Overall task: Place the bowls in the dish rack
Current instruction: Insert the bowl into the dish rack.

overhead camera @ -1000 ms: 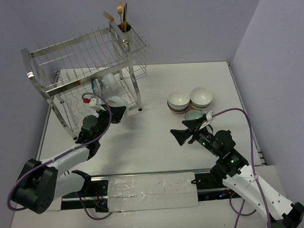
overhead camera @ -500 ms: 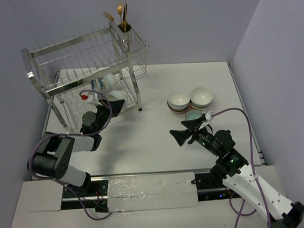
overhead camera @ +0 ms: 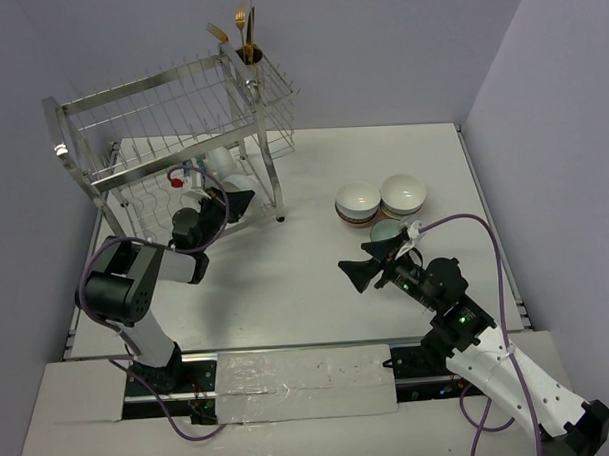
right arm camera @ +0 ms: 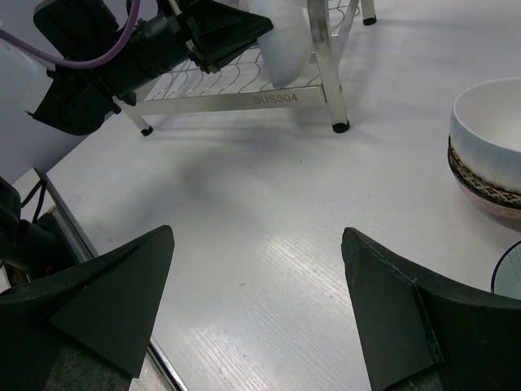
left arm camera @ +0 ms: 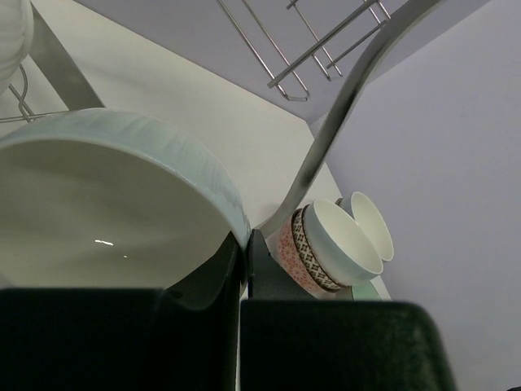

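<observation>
My left gripper [overhead camera: 241, 201] is shut on the rim of a white bowl [overhead camera: 236, 184] and holds it inside the lower tier of the silver wire dish rack [overhead camera: 160, 103]. In the left wrist view the bowl [left arm camera: 106, 204] fills the left side, with its rim pinched between the jaws. Another white bowl [overhead camera: 219, 163] stands in the rack behind it. Two white bowls, one on a brown-patterned stack [overhead camera: 357, 199] and one beside it [overhead camera: 403, 193], and a teal bowl [overhead camera: 388, 230] sit on the table at the right. My right gripper [overhead camera: 371, 261] is open and empty, just left of the teal bowl.
Gold cutlery [overhead camera: 244, 30] stands in the rack's corner cup. The rack's front leg [right arm camera: 326, 73] and its base bar [right arm camera: 244, 101] show in the right wrist view, with the patterned bowl stack [right arm camera: 488, 138] at the right edge. Walls close in at the back and right.
My left gripper has carried the white bowl away from me, further into the rack's lower tier. The right gripper has hardly moved.
</observation>
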Controlling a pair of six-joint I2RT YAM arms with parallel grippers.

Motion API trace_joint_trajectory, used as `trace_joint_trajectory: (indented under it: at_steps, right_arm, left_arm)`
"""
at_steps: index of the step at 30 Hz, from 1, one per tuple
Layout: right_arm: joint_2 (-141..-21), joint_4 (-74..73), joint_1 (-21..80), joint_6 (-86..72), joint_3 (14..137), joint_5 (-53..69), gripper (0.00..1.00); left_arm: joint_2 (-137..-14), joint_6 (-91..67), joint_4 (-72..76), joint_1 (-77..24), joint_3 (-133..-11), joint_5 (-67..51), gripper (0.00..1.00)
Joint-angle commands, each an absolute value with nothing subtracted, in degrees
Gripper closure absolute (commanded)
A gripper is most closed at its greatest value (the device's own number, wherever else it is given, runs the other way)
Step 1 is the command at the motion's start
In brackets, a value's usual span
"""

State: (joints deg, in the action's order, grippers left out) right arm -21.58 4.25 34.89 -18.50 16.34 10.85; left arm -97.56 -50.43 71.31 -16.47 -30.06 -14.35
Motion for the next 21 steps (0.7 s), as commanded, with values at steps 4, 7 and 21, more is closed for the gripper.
trace_joint_trajectory:
  at_steps: [4, 7, 21]
  right_arm:
    - [-22.41, 5.89, 35.24, -17.49, 16.96, 11.43, 0.09]
    - [-22.32, 5.71, 35.33, -17.40, 17.05, 11.43, 0.09]
    - [-23.55, 5.45, 35.24, -16.88, 17.49, 11.60, 0.09]
  left_arm:
    - [-99.40, -50.54, 106.52, -15.65, -35.41, -16.87, 1.00]
    - [-100.28, -50.27, 106.52, -15.47, -36.65, -18.19, 1.00]
    - [-103.62, -50.36, 106.52, -14.94, -41.13, -20.04, 1.00]
